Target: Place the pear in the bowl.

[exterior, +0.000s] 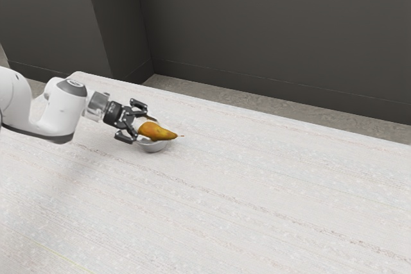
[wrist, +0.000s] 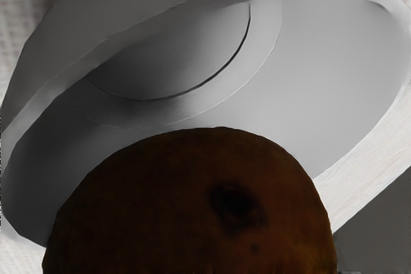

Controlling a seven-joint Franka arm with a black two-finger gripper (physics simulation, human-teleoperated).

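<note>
Pear at bowl, grip unclear

Gripper point(exterior: 141, 125) is at the pear's fat end in ext. view; can't tell if it's open, closed or gripping the fruit. Pear point(exterior: 157, 133): orange-yellow, fat end twd gripper, stem end twd ext. view's right, reaching past the bowl's rim. Wrist view has the fat end close up, w/ dark spot, overlapping part of the rim. Pear's over the bowl's opening in ext. view; resting in it or held above, can't tell.

Bowl point(exterior: 154, 147): grey, round, on table right under pear. Wrist view: much of its inside is visible past the pear, so some open room there, w/ rim curving round.

White arm point(exterior: 64, 110) comes in from ext. view's left. Pale streaky table point(exterior: 257, 190) runs wide twd ext. view's right, lots of surface to move over; its far edge slants well apart from the bowl. Past that edge: strip of grey-brown floor point(exterior: 257, 102), then dark wall point(exterior: 276, 30).
</note>
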